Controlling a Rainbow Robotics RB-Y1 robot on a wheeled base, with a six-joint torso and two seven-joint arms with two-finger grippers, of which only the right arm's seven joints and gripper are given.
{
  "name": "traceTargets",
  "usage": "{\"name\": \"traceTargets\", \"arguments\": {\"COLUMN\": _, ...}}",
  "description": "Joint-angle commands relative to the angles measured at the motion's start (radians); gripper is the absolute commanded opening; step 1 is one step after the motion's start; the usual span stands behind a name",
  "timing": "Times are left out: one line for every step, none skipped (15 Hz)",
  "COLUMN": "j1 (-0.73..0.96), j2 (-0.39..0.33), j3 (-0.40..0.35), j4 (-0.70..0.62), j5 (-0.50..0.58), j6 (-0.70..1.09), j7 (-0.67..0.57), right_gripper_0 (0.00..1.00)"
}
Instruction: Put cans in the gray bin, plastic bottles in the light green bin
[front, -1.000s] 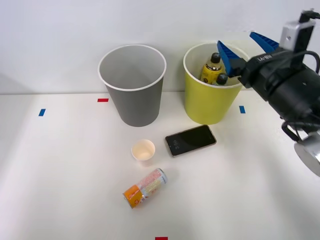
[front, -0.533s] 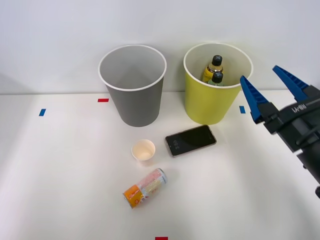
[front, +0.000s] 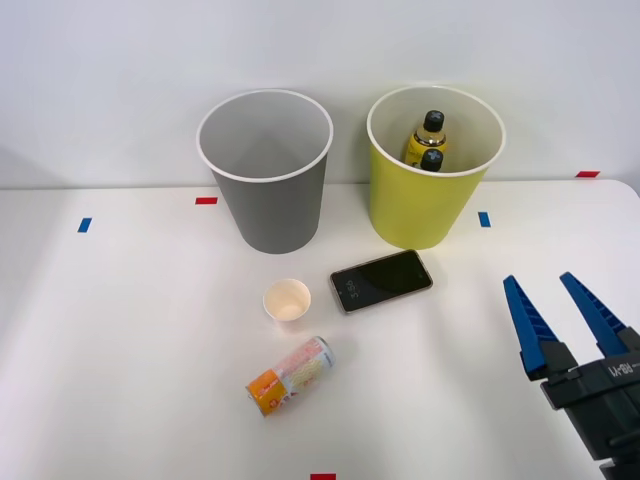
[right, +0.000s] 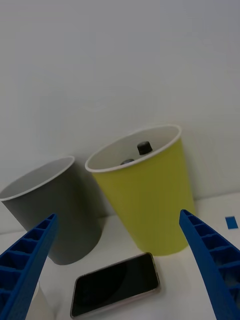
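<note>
Your right gripper (front: 562, 309) hangs at the counter's (front: 120, 380) near right, fingers spread and empty; the can (front: 289, 375) lies well left of them.

I see a dark-screened phone (front: 381, 280) lying flat on the white worktop (front: 120, 340), a small cream paper cup (front: 287, 301) upright just beside it, with blue and red tape marks (front: 206, 200) scattered about.
</note>
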Motion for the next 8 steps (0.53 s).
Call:
{"name": "traceTargets", "arguments": {"j1": 0.07, "j2": 0.074, "j3": 0.029, "j4": 0.021, "j5": 0.001, "j6": -0.002, "j7": 0.002, "right_gripper_0": 0.82}}
{"name": "traceTargets", "arguments": {"j1": 0.075, "j2": 0.095, "j3": 0.034, "j4": 0.039, "j5": 0.001, "j6": -0.002, "j7": 0.002, "right_gripper_0": 0.82}}
{"name": "traceTargets", "arguments": {"j1": 0.072, "j2": 0.126, "j3": 0.035, "j4": 0.071, "j5": 0.004, "j6": -0.016, "j7": 0.002, "right_gripper_0": 0.82}}
{"name": "traceTargets", "arguments": {"j1": 0.07, "j2": 0.149, "j3": 0.037, "j4": 0.093, "j5": 0.007, "j6": -0.025, "j7": 0.002, "right_gripper_0": 0.82}}
{"name": "traceTargets", "arguments": {"j1": 0.07, "j2": 0.166, "j3": 0.038, "j4": 0.103, "j5": 0.012, "j6": -0.025, "j7": 0.004, "right_gripper_0": 0.82}}
{"name": "traceTargets", "arguments": {"j1": 0.07, "j2": 0.18, "j3": 0.04, "j4": 0.114, "j5": 0.017, "j6": -0.026, "j7": 0.004, "right_gripper_0": 0.82}}
{"name": "traceTargets", "arguments": {"j1": 0.07, "j2": 0.187, "j3": 0.043, "j4": 0.12, "j5": 0.021, "j6": -0.026, "j7": 0.005, "right_gripper_0": 0.82}}
{"name": "traceTargets", "arguments": {"j1": 0.07, "j2": 0.193, "j3": 0.043, "j4": 0.128, "j5": 0.024, "j6": -0.026, "j7": 0.008, "right_gripper_0": 0.82}}
